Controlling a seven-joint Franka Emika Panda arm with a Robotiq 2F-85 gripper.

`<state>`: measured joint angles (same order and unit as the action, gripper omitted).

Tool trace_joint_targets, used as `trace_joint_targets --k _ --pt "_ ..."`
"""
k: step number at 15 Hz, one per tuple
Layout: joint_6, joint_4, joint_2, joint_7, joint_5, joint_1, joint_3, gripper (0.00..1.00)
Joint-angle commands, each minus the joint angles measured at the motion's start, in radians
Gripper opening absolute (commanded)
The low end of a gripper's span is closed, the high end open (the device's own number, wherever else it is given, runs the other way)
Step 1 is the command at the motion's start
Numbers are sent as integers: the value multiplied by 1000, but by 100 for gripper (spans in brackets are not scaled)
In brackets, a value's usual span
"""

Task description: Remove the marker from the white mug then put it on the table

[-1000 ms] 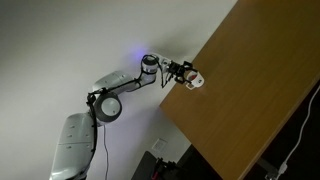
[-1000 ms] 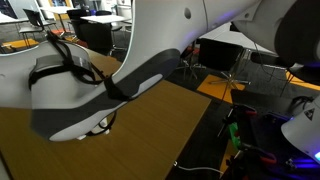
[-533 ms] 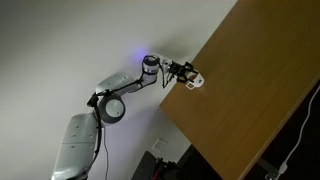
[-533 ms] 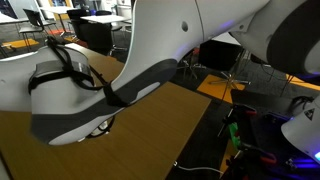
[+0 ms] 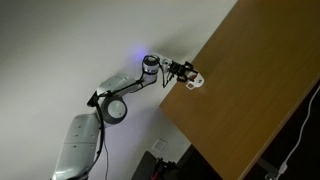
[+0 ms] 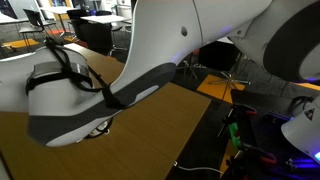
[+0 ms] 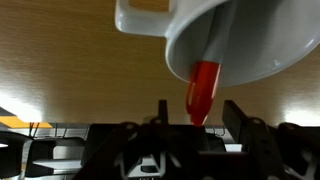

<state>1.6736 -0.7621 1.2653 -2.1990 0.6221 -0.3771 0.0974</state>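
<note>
Wooden bench (image 5: 250, 90) fills the right of an exterior view, with a plain brown top. Panda arm (image 5: 120, 95) reaches from lower left to the bench's left edge. End effector (image 7: 195, 120) — in the wrist view the jaws stand apart, one on either side of the marker's free end, not clamped on it. White mug (image 7: 235, 40) sits near that left edge, just beyond the fingers. Red-orange marker (image 7: 204, 88) — far end inside the mug, near end sticking out between the jaws.
</note>
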Motion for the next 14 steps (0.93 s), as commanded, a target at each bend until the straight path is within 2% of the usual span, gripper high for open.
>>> trace_joint_targets --k 1,4,5,7,14 --pt "-43 65 30 32 -2 -4 3 29" --pt "-44 73 35 32 -1 -5 3 6" --pt "-45 75 36 31 1 -5 4 1" --pt "-45 76 35 31 1 -6 4 6" --pt "-49 46 -13 11 8 -17 7 6"
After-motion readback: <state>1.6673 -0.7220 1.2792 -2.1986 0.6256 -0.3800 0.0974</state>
